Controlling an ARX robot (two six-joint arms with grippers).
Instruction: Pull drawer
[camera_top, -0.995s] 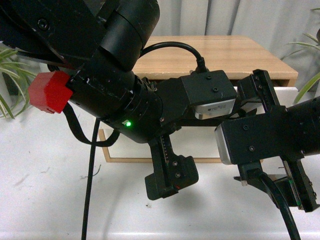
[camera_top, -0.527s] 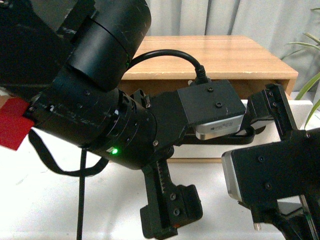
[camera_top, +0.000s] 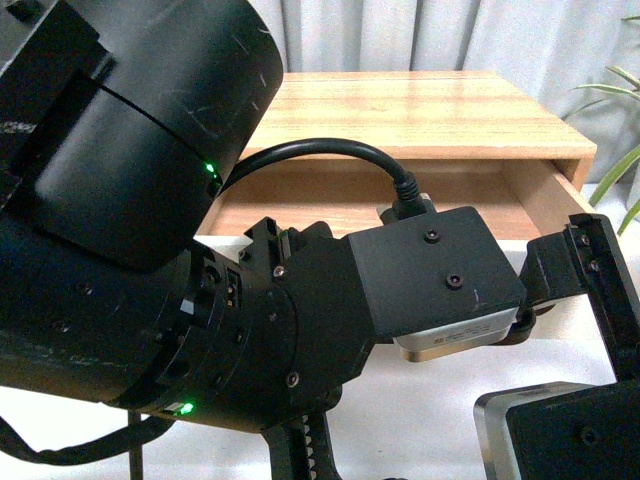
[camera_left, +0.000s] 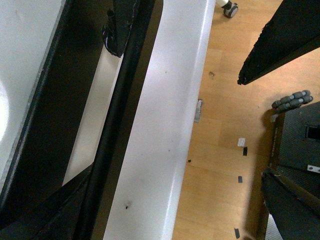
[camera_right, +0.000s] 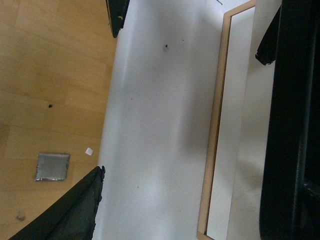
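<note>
Front view is mostly our left arm (camera_top: 120, 200) and its wrist camera (camera_top: 440, 270), so where do we actually see the drawer (camera_top: 540, 195)?

> We've got it right behind that arm. It stands open out of the wooden cabinet (camera_top: 420, 100), light wood inside showing, front end toward us over the white table (camera_top: 420, 410). Curtain (camera_top: 450, 35) at the back, plant leaves (camera_top: 615, 90) off to the right.

OK, and the pincers? The front only gives us bits of them.

> Wrist views sort it. In the left wrist view the left gripper (camera_left: 252, 129) is spread wide. We see two dark fingers (camera_left: 280, 35) well apart with white table and wooden floor (camera_left: 220, 135) between them. The black bar handle (camera_left: 111, 140) runs along the white drawer front (camera_left: 90, 130), between those fingers, close by the left one.

And the right one?

> Same deal in the right wrist view. The right gripper (camera_right: 107, 102) is wide too, fingers (camera_right: 75, 210) well apart, with table edge and floor in the gap. The wood-edged drawer front lies across the table from them. We honestly can't tell whether either gripper touches the handle.
</note>
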